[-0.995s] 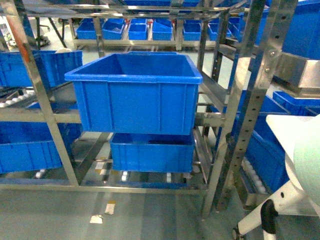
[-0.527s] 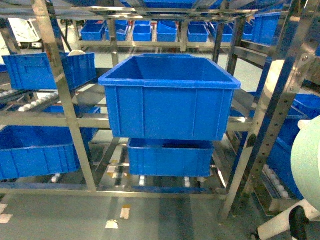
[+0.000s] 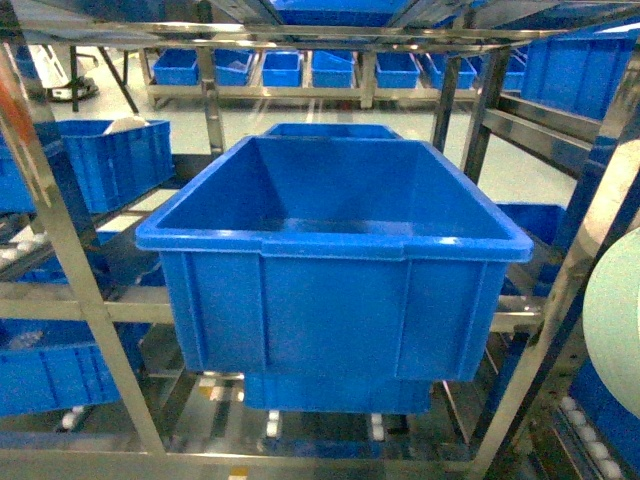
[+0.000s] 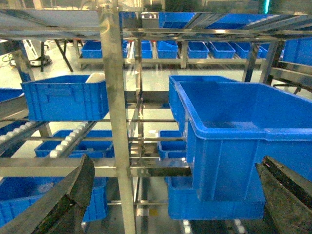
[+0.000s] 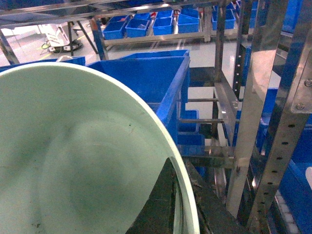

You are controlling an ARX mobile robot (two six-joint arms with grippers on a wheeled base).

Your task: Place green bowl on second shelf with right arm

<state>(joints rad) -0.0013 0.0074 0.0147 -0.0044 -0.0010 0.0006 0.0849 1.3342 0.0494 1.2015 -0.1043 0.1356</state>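
Bowl: we see the green bowl clamped in the right pincer.
Shelf: the second shelf with its blue crate lies straight ahead.
Left pincer: apart, holding nothing.

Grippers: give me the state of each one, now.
Left tool: open, holding nothing.
Right tool: shut on the green bowl, a finger pressed inside its rim.

Green bowl cut off by right edge; right gripper mostly hidden behind bowl.
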